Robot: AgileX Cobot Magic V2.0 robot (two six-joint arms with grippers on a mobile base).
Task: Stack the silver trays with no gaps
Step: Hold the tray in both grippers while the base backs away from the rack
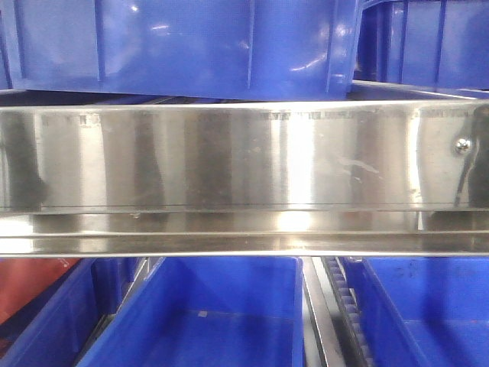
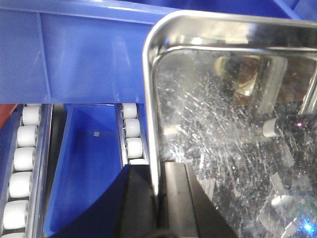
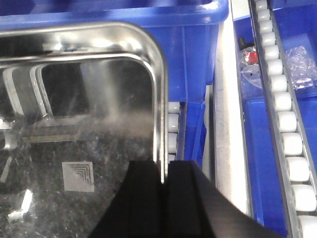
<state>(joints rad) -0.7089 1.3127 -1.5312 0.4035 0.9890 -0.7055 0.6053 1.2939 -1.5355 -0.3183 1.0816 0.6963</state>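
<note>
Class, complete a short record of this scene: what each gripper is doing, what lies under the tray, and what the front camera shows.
Left side: left gripper shut on a side rim of the silver tray, near a rounded corner
Right side: right gripper shut on a side rim of the silver tray, near a rounded corner
Under the tray: blue bins and white rollers
Front view: brushed-steel band with a screw head, blue bins above and below; no gripper in view

Bright, glare streaks on steel band [image 1: 298,153]; wrist views maybe soft.
</note>
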